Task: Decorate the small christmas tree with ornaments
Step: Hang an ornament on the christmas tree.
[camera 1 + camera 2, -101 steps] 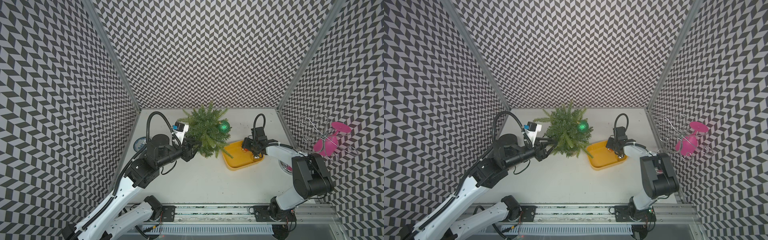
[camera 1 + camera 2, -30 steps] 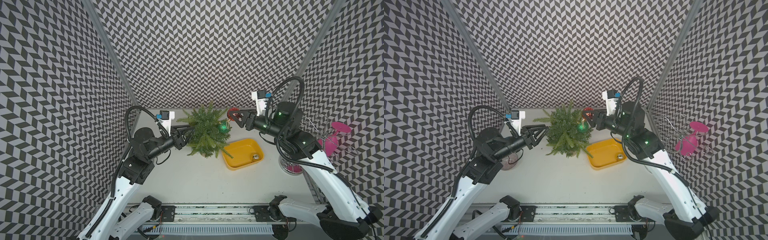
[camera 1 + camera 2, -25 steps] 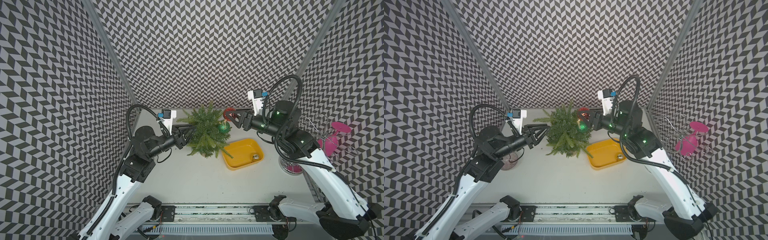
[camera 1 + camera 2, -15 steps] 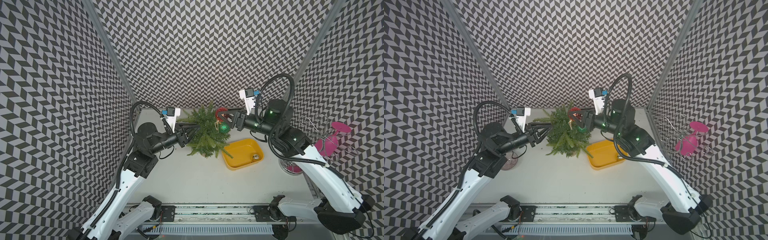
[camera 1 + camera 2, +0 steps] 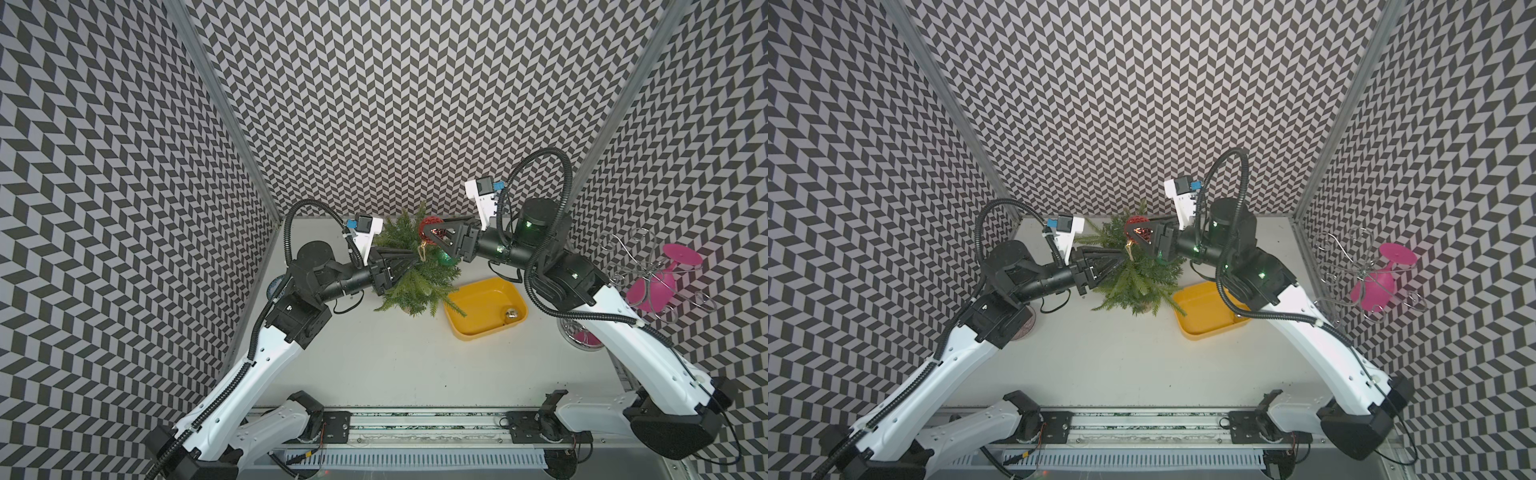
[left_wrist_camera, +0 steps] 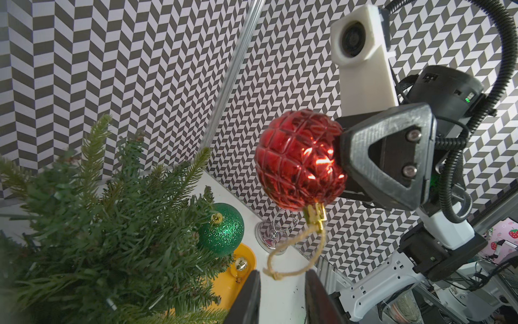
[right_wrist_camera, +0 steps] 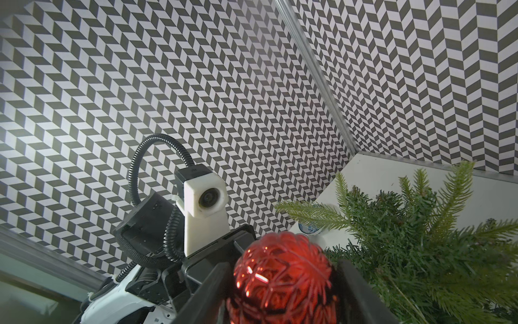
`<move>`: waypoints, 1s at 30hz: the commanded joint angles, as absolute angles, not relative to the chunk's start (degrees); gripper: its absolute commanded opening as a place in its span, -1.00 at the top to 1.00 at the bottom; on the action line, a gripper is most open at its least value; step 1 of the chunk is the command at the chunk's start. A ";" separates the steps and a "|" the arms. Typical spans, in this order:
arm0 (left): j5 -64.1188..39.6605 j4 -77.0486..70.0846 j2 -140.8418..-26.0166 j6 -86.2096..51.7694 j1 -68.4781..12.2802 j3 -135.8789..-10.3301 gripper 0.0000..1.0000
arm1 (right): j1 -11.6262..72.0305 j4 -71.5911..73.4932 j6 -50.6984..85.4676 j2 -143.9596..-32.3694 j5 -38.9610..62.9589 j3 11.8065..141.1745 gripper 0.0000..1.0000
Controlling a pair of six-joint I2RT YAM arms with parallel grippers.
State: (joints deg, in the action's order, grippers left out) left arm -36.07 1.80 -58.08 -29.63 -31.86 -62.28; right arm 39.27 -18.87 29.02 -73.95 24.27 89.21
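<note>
The small christmas tree stands at the back middle of the table. Just above its top, my right gripper is shut on the faceted red ornament. The ornament's cap points down and its string loop dangles. My left gripper reaches in from the opposite side, open by a narrow gap, and the loop's knot hangs between its fingertips. A glittery green ornament hangs on the tree. A gold ornament lies in the yellow tray.
A wire rack with a pink goblet hanging from it stands at the right wall, its round base behind my right arm. A small round dish lies under my left arm. Patterned walls close in three sides.
My right arm lifted the red ornament from the tray and carried it left to the tree top. My left arm rose and reached right, and its jaws narrowed around the hanging loop.
</note>
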 commanded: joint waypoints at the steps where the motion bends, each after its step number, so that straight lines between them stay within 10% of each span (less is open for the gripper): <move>1: -35.69 -0.70 -58.23 -29.07 -32.16 -63.90 0.41 | 39.64 -14.09 29.71 -74.09 25.28 90.02 -0.15; 30: -31.74 2.62 -56.84 -25.74 -33.00 -63.83 1.00 | 39.79 -12.72 29.10 -73.24 21.88 86.85 -0.14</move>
